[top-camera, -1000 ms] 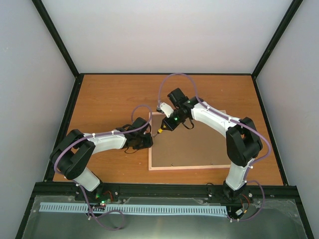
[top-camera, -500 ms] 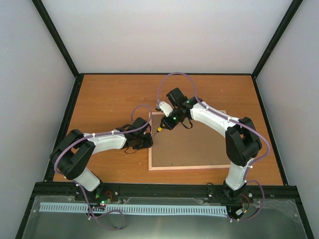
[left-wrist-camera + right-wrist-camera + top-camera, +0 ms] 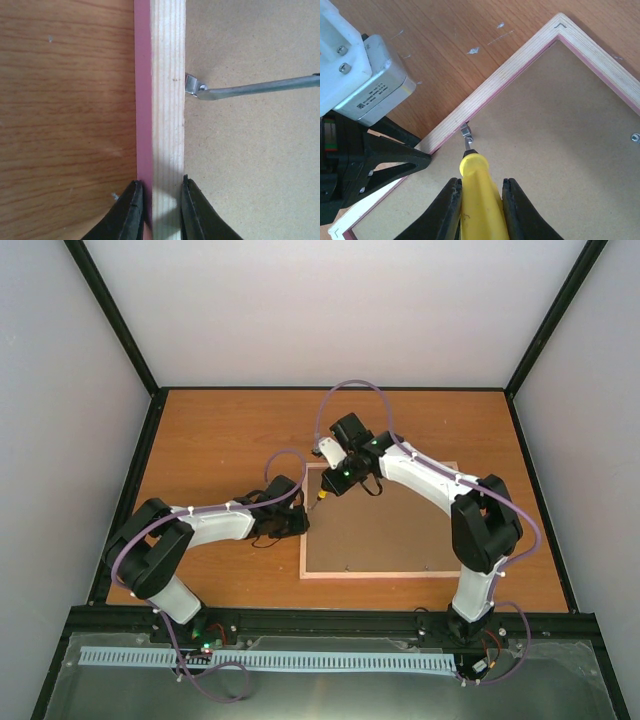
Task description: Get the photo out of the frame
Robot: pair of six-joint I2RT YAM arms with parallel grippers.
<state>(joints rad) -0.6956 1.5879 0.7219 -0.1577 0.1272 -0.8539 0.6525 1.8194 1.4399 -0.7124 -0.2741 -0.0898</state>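
Left claw (image 3: 159, 189) clamped on the left rail of the frame (image 3: 520, 65), which lies face down on the table (image 3: 220, 430). Right claw (image 3: 480, 186) grips a yellow screwdriver (image 3: 476, 172), tip at a metal tab (image 3: 466, 131). Photo hidden under the backing board (image 3: 560, 140). Step: freeing tabs. Next: lever this tab clear of the board without slipping.

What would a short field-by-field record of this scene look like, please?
frame: face down on the table, brown backing board up
photo: not visible
left gripper: shut on the frame's left rail
right gripper: shut on a yellow-handled screwdriver
screwdriver tip: at a metal tab on the left rail, toward the far corner
backing board: in place inside the frame
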